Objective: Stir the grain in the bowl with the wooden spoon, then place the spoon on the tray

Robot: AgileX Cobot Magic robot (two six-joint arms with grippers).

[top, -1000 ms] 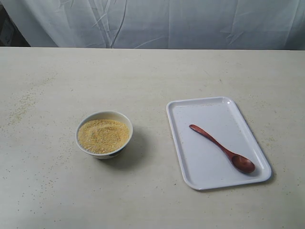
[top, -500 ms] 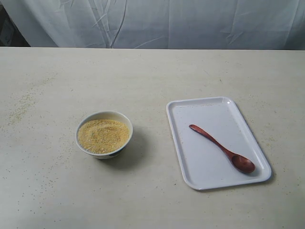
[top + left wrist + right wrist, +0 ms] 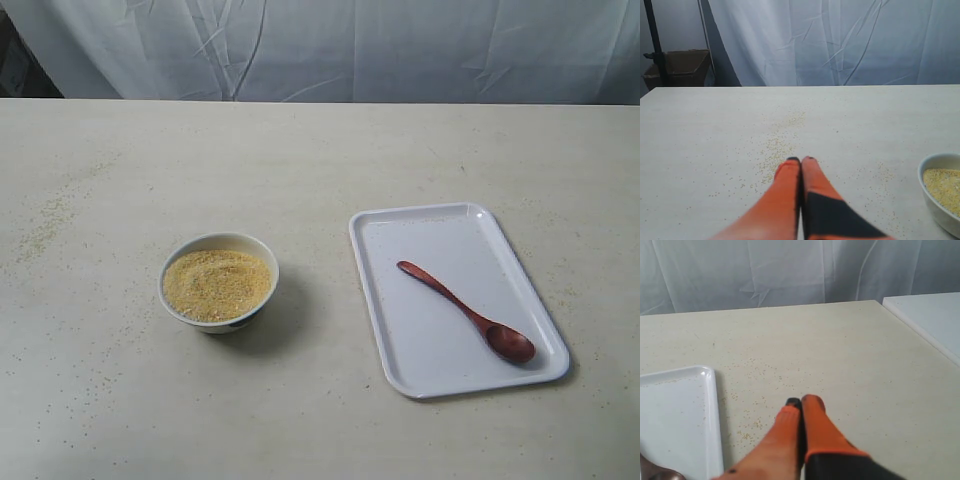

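A small white bowl (image 3: 219, 281) full of yellow grain (image 3: 217, 284) stands left of centre on the table. The dark wooden spoon (image 3: 468, 312) lies diagonally on the white tray (image 3: 400, 340) at the right, its oval end toward the front. Neither arm shows in the exterior view. In the left wrist view my left gripper (image 3: 800, 160) is shut and empty above bare table, with the bowl (image 3: 940, 195) and grain (image 3: 944, 183) off to one side. My right gripper (image 3: 801, 402) is shut on nothing, over the table beside the tray (image 3: 710, 405); the spoon's end (image 3: 655, 473) peeks in at the frame's corner.
Loose grains are scattered over the beige tabletop (image 3: 60, 215), mostly at the left. A white cloth backdrop (image 3: 320, 50) hangs behind the table's far edge. A second white surface (image 3: 930, 315) adjoins the table in the right wrist view. A box (image 3: 680, 67) stands off the table.
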